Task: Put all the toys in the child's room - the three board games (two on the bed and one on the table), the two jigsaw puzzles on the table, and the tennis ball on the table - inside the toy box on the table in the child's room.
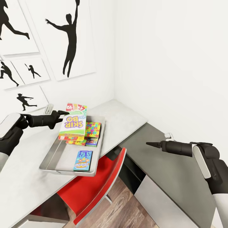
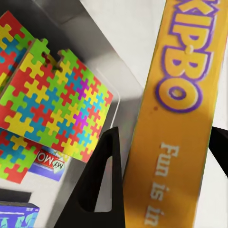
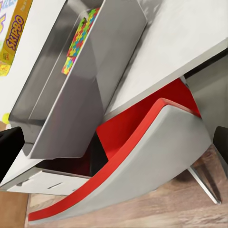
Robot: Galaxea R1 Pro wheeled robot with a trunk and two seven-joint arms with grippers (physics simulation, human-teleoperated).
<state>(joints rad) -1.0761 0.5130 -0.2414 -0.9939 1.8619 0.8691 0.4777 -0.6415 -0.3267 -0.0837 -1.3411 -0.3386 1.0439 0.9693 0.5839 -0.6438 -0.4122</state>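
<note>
My left gripper (image 1: 62, 114) is shut on a SKIP BO board game (image 1: 73, 124) and holds it tilted just above the far end of the grey toy box (image 1: 48, 157). In the left wrist view the game's yellow edge (image 2: 178, 118) sits between my fingers (image 2: 102, 183). Inside the box lie two jigsaw puzzles (image 1: 93, 129) (image 2: 52, 104), another board game (image 1: 74, 142) under them, and a small blue card box (image 1: 83, 160). The toy box rests on the pale table (image 1: 123, 118). My right gripper (image 1: 149, 144) hangs open over the dark top. The bed is out of view.
A red chair (image 1: 95, 185) with a grey shell is tucked under the table, right below the toy box's near end (image 3: 71, 99). White walls meet in a corner behind the table, with silhouette posters (image 1: 68, 38) on the left one. Wood floor (image 1: 126, 205) shows below.
</note>
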